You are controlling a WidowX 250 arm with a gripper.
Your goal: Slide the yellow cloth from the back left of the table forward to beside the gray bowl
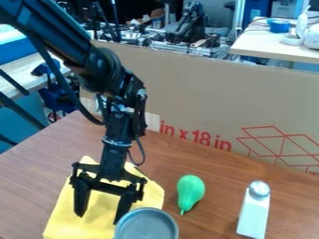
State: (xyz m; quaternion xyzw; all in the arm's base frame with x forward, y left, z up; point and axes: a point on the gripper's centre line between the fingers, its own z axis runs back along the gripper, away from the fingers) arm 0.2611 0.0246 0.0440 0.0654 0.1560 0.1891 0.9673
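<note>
The black gripper (100, 218) hangs over the yellow cloth (62, 223) on the brown wooden table (215, 205), its claw wide open, the two fingers well apart with cloth visible between them. Whether the tips touch the cloth cannot be told. The gray bowl (148, 227) is just beside one finger, partly over the cloth's edge. Near the bowl lies a green pear-shaped toy (190, 189); farther along is a white silver-topped shaker (254, 214).

A robotics lab or workshop: a black robot arm (112, 74) over a wooden table (37, 172), a cardboard barrier (205, 88) behind, and jumbled metal hardware (149, 35) on the far side, near a light-topped bench (268, 48) at right
</note>
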